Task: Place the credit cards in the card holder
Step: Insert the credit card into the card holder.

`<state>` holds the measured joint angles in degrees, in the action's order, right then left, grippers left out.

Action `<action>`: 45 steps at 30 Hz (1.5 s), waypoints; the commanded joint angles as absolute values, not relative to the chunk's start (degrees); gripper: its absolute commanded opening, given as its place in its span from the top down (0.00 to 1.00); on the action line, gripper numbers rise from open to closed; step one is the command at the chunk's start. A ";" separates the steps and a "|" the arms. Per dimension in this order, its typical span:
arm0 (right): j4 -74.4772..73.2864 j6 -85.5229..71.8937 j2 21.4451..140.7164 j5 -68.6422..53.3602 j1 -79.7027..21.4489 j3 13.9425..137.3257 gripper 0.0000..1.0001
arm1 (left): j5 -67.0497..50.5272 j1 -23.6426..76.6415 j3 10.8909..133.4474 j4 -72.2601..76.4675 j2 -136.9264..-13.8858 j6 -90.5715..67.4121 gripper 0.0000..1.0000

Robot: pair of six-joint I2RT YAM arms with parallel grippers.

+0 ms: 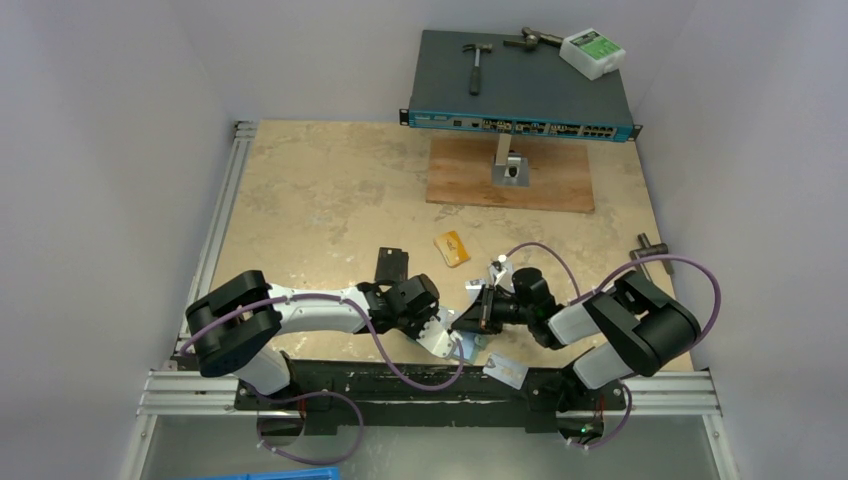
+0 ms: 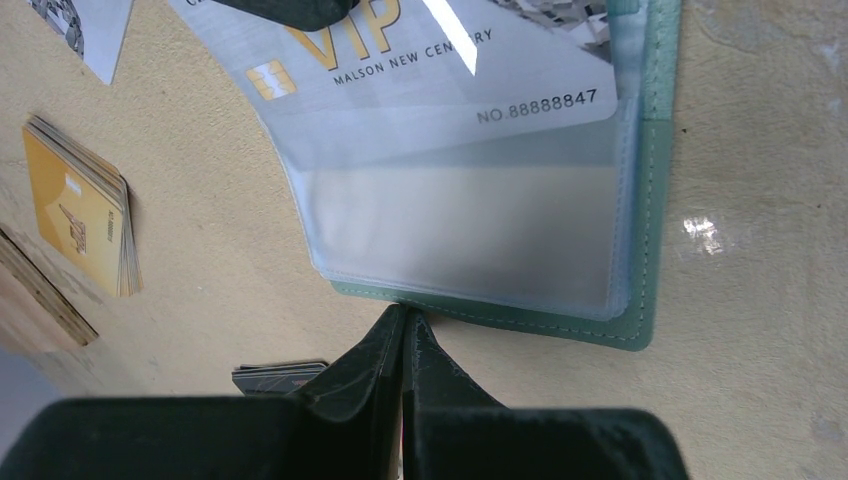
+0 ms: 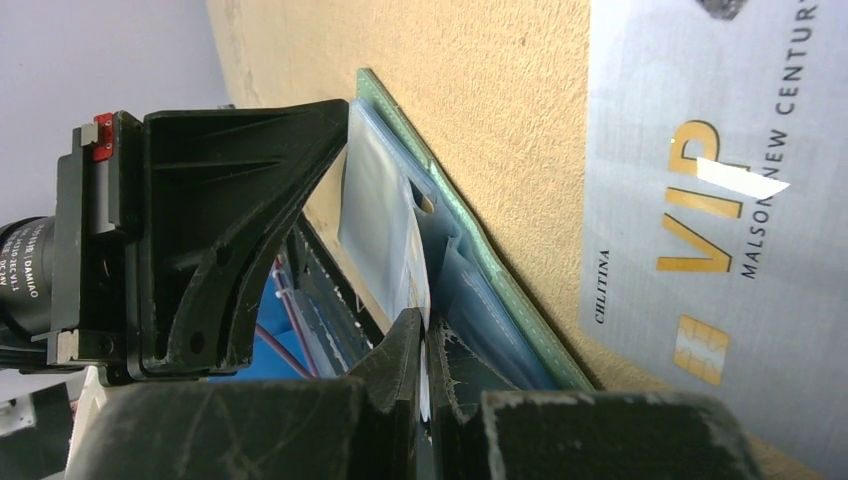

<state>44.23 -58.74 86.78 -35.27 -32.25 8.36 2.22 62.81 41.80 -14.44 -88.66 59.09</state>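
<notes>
At the left edge of the left wrist view, a stack of orange cards (image 2: pixel 80 215) lies on the table (image 2: pixel 760 380). Lower centre, the left gripper (image 2: pixel 403 335) is closed, with its tips on the near edge of the open teal card holder (image 2: pixel 655 200); I cannot tell whether it is pinching or only pinning. A silver card (image 2: pixel 420 90) sits part way into a clear sleeve, upper centre. In the right wrist view, bottom centre, the right gripper (image 3: pixel 428 350) is clamped on that card's edge. A second silver card (image 3: pixel 700 200) lies loose at the right.

The step in hand looks like seating this card. The next move likely calls for pushing it deeper along the sleeve while the holder is held steady.
</notes>
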 commanded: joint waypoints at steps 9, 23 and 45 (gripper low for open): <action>39.68 -56.82 85.12 -28.03 -34.76 10.36 1.00 | -0.18 63.45 40.78 -21.91 -91.09 56.68 1.00; 30.37 -53.74 82.35 -27.35 -36.58 13.36 0.89 | -0.19 63.46 40.20 -20.79 -90.74 54.71 1.00; 10.61 -49.30 74.27 -24.75 -37.84 18.83 0.66 | -3.47 58.23 42.17 -22.23 -86.19 50.65 1.00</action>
<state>14.39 -51.57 74.54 -25.36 -37.23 17.32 -0.67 58.78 42.52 -17.85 -87.29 52.71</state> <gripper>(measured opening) 0.329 0.003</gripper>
